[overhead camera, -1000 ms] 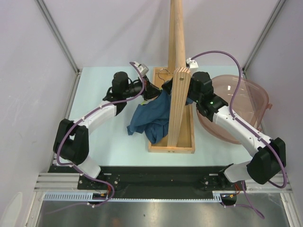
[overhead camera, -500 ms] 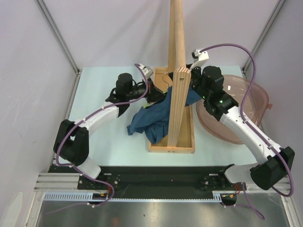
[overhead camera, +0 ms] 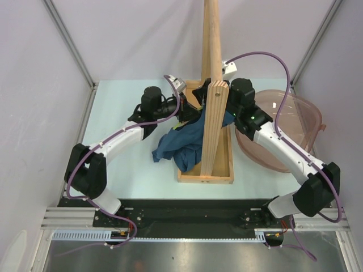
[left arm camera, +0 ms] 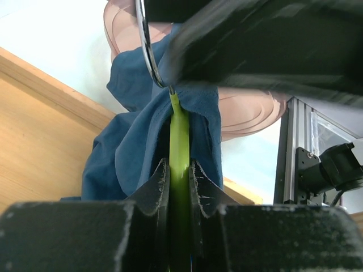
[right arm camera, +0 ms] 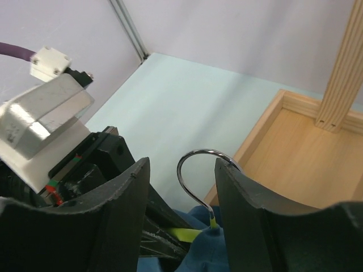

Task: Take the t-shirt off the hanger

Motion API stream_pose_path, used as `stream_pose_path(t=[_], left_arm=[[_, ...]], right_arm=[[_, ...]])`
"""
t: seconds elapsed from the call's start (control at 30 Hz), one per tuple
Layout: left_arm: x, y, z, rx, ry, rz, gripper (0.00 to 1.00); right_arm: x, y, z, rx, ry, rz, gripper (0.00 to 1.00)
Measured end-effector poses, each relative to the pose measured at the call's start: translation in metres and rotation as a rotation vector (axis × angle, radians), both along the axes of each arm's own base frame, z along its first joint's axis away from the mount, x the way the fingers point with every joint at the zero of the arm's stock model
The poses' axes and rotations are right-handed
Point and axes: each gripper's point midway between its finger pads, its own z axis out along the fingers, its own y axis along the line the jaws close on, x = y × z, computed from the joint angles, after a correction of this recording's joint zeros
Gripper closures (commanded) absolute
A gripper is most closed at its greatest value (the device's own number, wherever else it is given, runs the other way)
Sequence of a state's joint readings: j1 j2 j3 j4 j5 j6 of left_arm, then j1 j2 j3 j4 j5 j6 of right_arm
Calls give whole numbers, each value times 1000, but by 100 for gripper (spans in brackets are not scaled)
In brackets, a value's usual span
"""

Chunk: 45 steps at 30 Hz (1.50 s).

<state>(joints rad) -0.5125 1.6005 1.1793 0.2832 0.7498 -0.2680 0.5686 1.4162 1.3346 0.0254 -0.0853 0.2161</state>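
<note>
One t-shirt (overhead camera: 180,143), soft, plain, dark teal-blue, hangs crumpled from one hanger (left arm camera: 178,133) and spills over the 9 o'clock rim of the wooden tray (overhead camera: 224,170) onto the pale worktop (overhead camera: 125,164), trailing toward 7 o'clock. The hanger is thin, smooth and lime-green. In the left wrist view its long axis runs 6 to 12 o'clock, with the silver wire hook (right arm camera: 180,170) at the 12 end. The left pincer (left arm camera: 179,167) is clamped on the green bar. The right pincer (right arm camera: 182,170) stands apart, straddling the hook. Two upright wooden poles rise from the tray. One translucent pink bowl (overhead camera: 295,124) sits at 3 o'clock.
</note>
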Motion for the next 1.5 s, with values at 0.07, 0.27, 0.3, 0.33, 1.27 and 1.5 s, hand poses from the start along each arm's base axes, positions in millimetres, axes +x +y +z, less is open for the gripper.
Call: stream_pose_path(t=[0.07, 0.27, 0.3, 0.33, 1.27, 1.5], left_arm=[[1, -1, 0, 2, -1, 5, 100], [0, -1, -1, 8, -2, 7, 100], [0, -2, -2, 9, 0, 6, 97], [-1, -2, -2, 11, 2, 4, 88], [-59, 156, -34, -228, 64, 537, 12], [-64, 163, -48, -277, 86, 575, 94]], right_arm=[[4, 5, -7, -6, 9, 6, 50], [13, 15, -29, -28, 45, 10, 82], [14, 14, -29, -30, 41, 4, 92], [16, 14, -28, -26, 34, 1, 100], [14, -36, 48, 172, -91, -134, 100], [16, -40, 48, 193, -78, -139, 100]])
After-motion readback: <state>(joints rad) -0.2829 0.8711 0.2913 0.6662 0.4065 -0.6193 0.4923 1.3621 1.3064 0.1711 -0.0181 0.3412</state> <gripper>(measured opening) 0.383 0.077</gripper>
